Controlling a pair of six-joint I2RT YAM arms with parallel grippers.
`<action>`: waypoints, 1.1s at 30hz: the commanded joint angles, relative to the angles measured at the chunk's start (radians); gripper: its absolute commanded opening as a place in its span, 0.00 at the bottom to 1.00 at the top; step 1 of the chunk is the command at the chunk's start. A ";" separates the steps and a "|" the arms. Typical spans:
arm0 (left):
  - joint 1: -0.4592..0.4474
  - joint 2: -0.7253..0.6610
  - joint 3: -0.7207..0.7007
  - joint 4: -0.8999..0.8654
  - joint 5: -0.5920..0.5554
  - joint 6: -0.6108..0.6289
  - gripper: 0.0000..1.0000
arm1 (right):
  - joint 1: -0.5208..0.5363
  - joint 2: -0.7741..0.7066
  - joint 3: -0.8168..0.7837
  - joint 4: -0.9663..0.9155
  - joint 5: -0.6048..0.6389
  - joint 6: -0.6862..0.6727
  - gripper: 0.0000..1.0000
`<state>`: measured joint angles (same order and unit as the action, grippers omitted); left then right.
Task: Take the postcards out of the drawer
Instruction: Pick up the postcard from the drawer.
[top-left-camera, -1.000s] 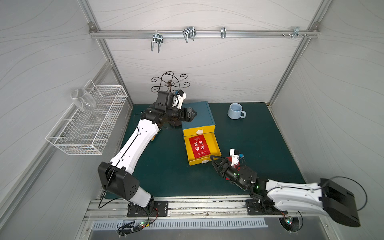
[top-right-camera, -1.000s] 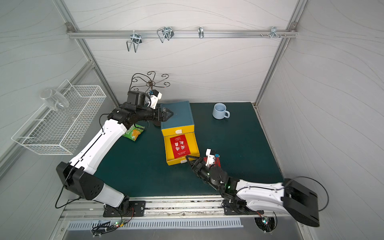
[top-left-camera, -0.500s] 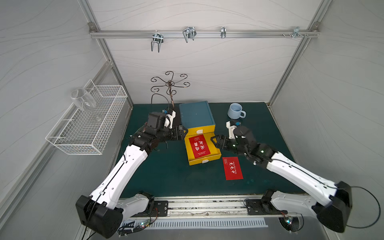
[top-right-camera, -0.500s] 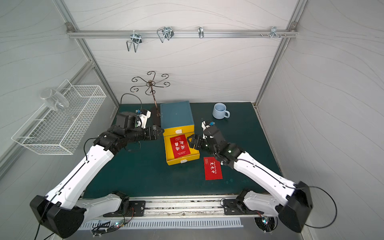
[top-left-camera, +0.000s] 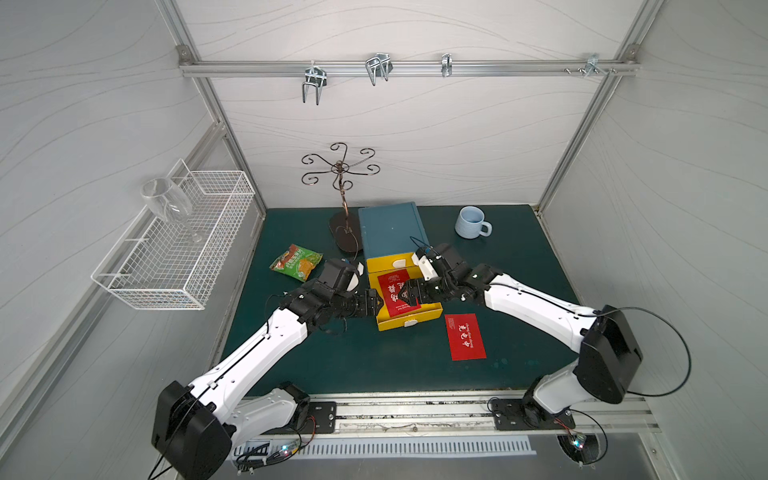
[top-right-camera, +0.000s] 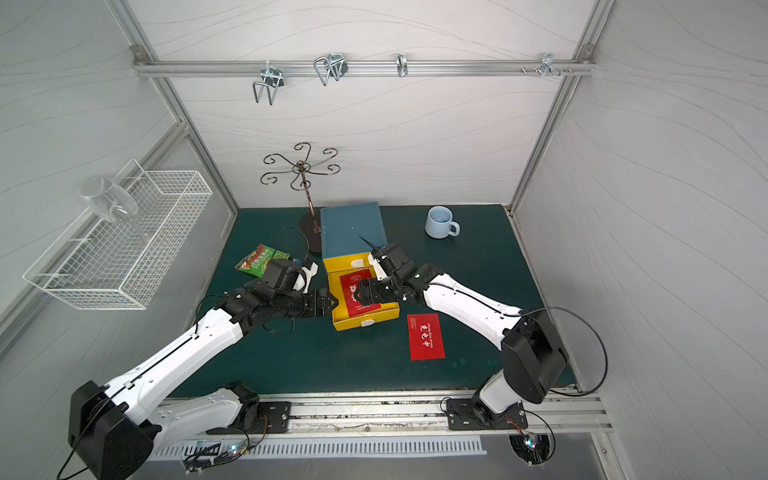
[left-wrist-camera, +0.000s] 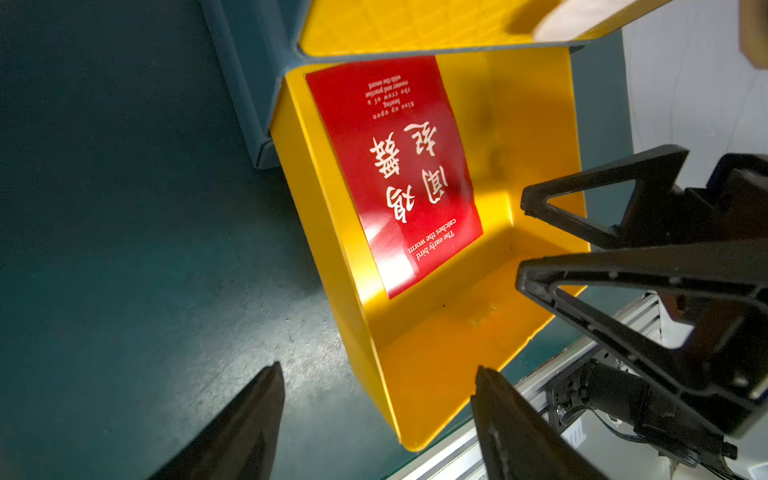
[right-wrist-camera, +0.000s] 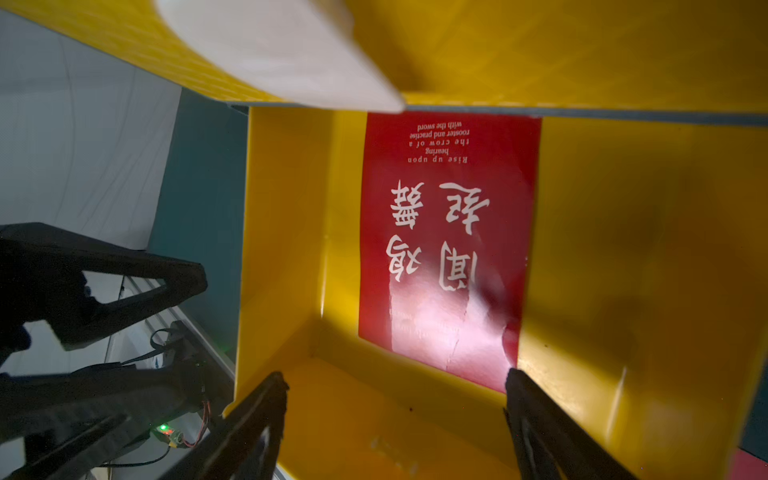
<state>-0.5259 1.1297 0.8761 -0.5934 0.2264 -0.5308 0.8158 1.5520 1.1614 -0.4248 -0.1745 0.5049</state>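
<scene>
The right gripper (top-left-camera: 405, 296) hangs over the open yellow drawer (top-left-camera: 409, 321) at the centre of both top views, jaws spread wide and empty. In the right wrist view its fingers (right-wrist-camera: 540, 428) frame the near end of a red postcard (right-wrist-camera: 444, 232), one tip just at the card's corner. The left gripper (left-wrist-camera: 374, 415) is also open and holds nothing; the drawer's side wall stands between its jaws.

That card lies flat on the drawer floor, nearer the left wall in the top views. A second red postcard (top-left-camera: 464, 336) is already out, on the green mat (top-left-camera: 353, 365) to the lower right of the drawer. No orange card shows, and I cannot tell whether one lies beneath the red one.

The step in hand looks like picking the card out of the drawer. It is thin, glossy and flush with the floor, so a straight pinch from above will likely slip. It would be better to press one tip on it, drag it against a wall until an edge rises, then close on that edge. The left gripper, closing on the side wall, would keep the drawer from sliding.

The upper drawer (top-left-camera: 390, 262) of the blue cabinet (top-left-camera: 390, 226) overhangs the card's far end, so the lift should go toward the drawer's front. The two grippers are near each other, leaving little room. The snack packet (top-left-camera: 296, 261), wire stand (top-left-camera: 340, 174) and mug (top-left-camera: 471, 223) sit well apart, higher in the frame.
</scene>
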 joint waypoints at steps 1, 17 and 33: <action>-0.006 0.020 0.005 0.062 -0.015 -0.017 0.75 | -0.002 0.025 0.033 -0.016 -0.003 -0.019 0.84; -0.013 0.078 0.009 0.089 -0.005 0.003 0.67 | 0.056 0.119 0.128 -0.095 0.128 -0.018 0.87; -0.021 0.092 -0.006 0.079 -0.035 0.005 0.61 | 0.111 0.022 0.064 -0.076 0.237 -0.024 0.89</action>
<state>-0.5423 1.2240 0.8719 -0.5411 0.2127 -0.5308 0.9131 1.6314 1.2522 -0.5072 0.0376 0.4892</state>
